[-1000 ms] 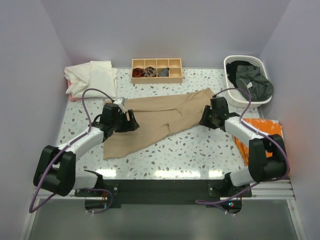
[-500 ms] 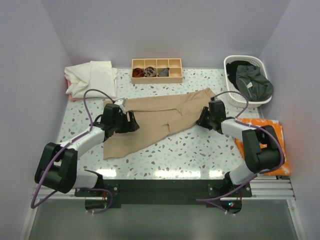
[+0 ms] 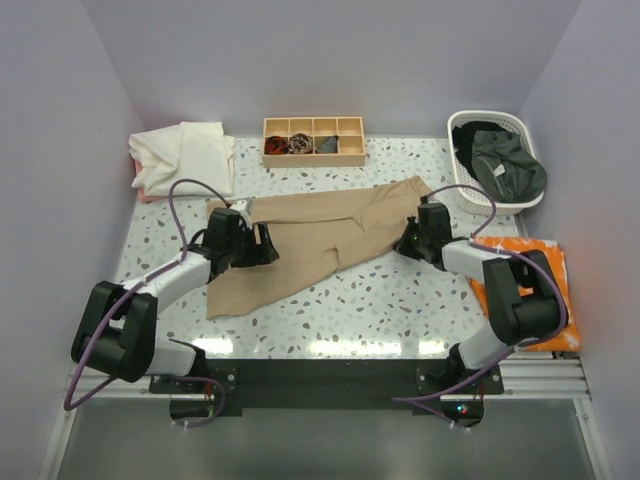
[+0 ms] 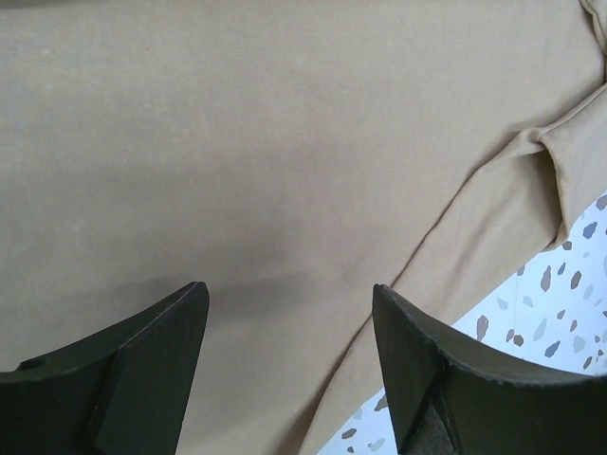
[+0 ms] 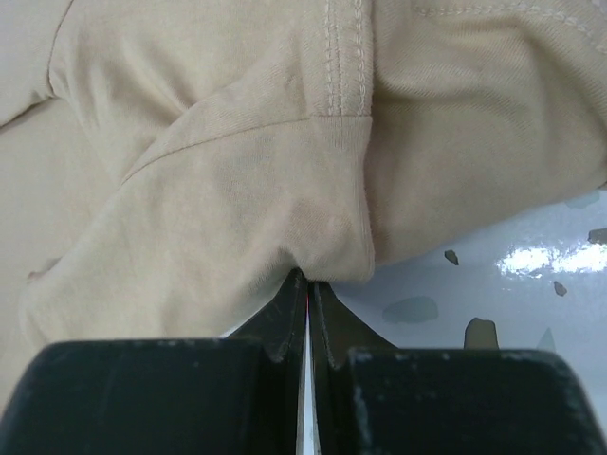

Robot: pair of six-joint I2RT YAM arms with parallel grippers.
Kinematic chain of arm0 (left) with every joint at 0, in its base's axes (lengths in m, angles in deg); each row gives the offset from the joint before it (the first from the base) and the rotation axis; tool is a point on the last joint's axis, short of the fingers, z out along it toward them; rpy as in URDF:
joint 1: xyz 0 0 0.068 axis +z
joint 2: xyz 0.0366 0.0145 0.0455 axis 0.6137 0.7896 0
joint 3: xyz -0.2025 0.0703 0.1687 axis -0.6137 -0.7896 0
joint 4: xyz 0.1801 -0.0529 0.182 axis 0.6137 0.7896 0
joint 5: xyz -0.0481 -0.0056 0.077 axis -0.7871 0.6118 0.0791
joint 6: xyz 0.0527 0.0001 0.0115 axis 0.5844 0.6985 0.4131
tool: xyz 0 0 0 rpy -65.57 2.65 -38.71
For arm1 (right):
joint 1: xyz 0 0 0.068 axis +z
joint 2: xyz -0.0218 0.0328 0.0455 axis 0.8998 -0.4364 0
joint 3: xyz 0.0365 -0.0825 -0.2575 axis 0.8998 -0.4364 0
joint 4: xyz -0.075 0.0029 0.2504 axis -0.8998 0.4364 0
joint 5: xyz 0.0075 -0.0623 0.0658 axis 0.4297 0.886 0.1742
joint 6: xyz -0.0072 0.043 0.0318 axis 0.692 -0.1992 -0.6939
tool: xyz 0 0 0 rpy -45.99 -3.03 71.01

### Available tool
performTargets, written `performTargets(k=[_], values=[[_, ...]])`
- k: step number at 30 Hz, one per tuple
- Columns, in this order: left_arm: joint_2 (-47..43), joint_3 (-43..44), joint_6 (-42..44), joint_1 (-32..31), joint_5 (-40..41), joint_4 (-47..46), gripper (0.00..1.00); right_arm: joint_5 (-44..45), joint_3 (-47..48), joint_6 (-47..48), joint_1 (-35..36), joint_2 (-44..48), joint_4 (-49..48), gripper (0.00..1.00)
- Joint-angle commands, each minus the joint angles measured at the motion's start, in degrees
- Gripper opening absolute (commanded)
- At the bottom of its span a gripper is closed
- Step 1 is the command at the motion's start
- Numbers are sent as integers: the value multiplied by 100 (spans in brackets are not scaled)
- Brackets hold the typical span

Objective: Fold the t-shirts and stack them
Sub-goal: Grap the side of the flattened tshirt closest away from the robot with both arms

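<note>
Tan cloth puckers into the right gripper (image 5: 305, 280), its black jaws pinched together on the right-hand edge of the tan t-shirt (image 3: 320, 235) spread flat on the table; that arm bends at the elbow, its forearm lying low toward the shirt. Over the shirt's left half the left gripper (image 4: 289, 303) hangs spread wide, gripping nothing, its forearm slanting in low from the left.

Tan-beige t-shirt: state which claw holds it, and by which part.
The right claw is shut on the tan-beige cloth t-shirt, pinching a fold at its edge below the stitched hem. The left claw stands open over it, holding nothing.
</note>
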Motion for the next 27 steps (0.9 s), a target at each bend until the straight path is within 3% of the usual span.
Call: performTargets(k=[1,6,7,8,9,12,15,17,18,20,22,27], values=[[62,-76,-20,-41,-20,-330,74,-145,-97,-60,25,591,-42,0],[141,-76,-29,-59,-81,-400,74,-40,26,54,25,1075,284,0],[150,-67,-20,-59,-90,-409,74,134,61,81,17,1119,432,6],[159,-67,-20,-67,-107,-418,74,232,79,99,25,1146,477,31],[185,-59,-20,-76,-116,-427,74,259,105,107,17,1155,634,32],[212,-59,-12,-85,-116,-427,74,443,97,116,17,1111,680,27],[220,-59,-3,-85,-125,-418,74,373,132,151,17,997,618,6],[229,-59,-3,-85,-125,-427,74,329,202,143,25,892,653,15],[229,-59,-3,-85,-134,-427,74,321,211,117,17,874,679,34],[229,-59,6,-85,-99,-427,74,364,150,116,17,874,653,38],[247,-67,6,-85,-99,-427,74,549,132,125,25,856,706,49],[361,-41,6,-94,-134,-418,74,593,141,151,17,769,645,51]])
